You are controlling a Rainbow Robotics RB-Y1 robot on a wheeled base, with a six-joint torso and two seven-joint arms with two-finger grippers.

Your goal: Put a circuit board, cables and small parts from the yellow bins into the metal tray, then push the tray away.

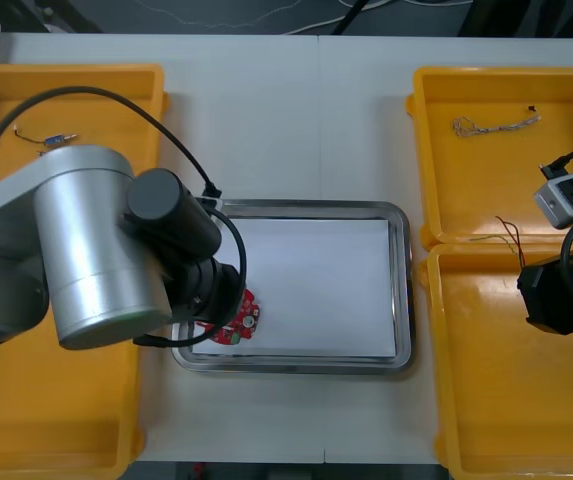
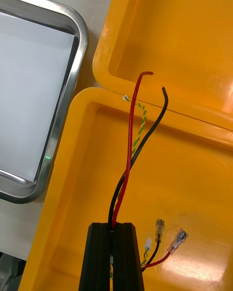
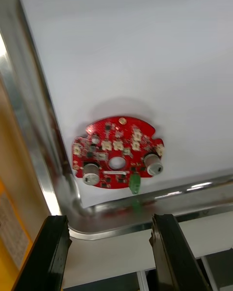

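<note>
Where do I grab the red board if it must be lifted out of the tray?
By its rim, from straight above: the circuit board lies flat on the liner near the metal tray corner, below the open left gripper. Probably set its fingers across the diagonal avoiding that corner. The right gripper holds cables over a yellow bin.

The left gripper (image 3: 109, 221) holds its black fingers (image 3: 51, 252) wide apart and empty over a corner of the metal tray (image 3: 46, 194), where a round red circuit board (image 3: 109, 148) lies on the white lining.
</note>
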